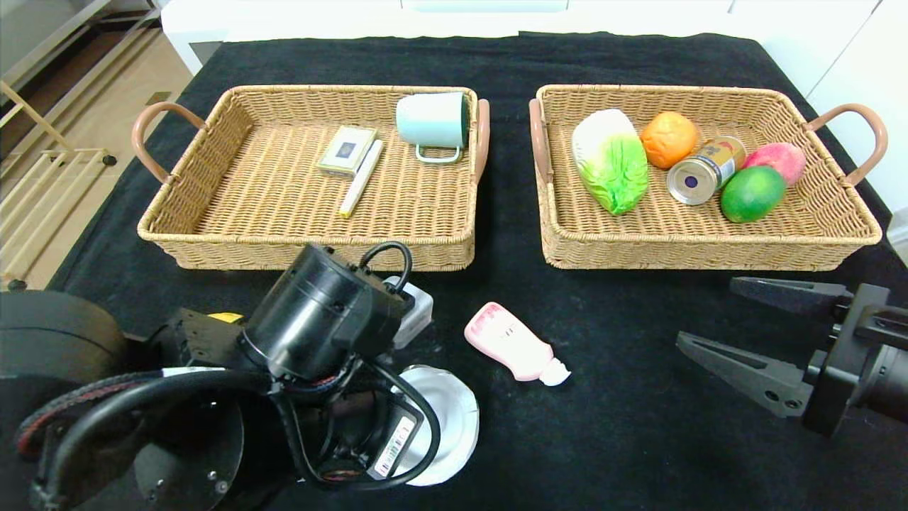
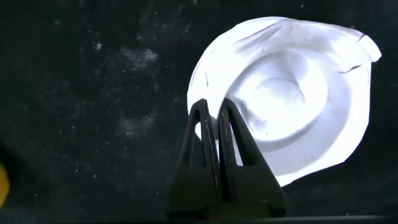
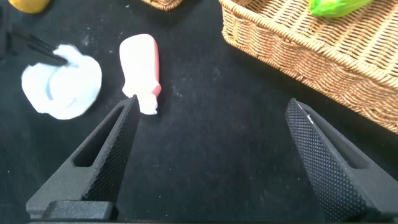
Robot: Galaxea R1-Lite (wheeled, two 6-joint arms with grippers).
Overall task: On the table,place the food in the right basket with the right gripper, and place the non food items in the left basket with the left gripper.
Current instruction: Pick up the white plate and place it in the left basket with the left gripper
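Note:
My left gripper (image 2: 212, 106) is shut on the rim of a white paper plate (image 2: 292, 99) that lies on the black cloth at the near left (image 1: 447, 419). In the head view the arm hides its fingers. A pink bottle (image 1: 512, 343) with a white cap lies on the cloth in the middle, and also shows in the right wrist view (image 3: 140, 65). My right gripper (image 1: 707, 312) is open and empty at the near right, well above bare cloth (image 3: 211, 104). The left basket (image 1: 213, 149) and the right basket (image 1: 830, 213) stand at the back.
The left basket holds a card box (image 1: 347, 150), a white stick (image 1: 362, 177) and a mint mug (image 1: 433, 121). The right basket holds a cabbage (image 1: 610, 160), an orange (image 1: 669, 138), a can (image 1: 706, 170), a peach (image 1: 778, 160) and a green fruit (image 1: 752, 193). A yellow thing (image 1: 225, 317) peeks from behind my left arm.

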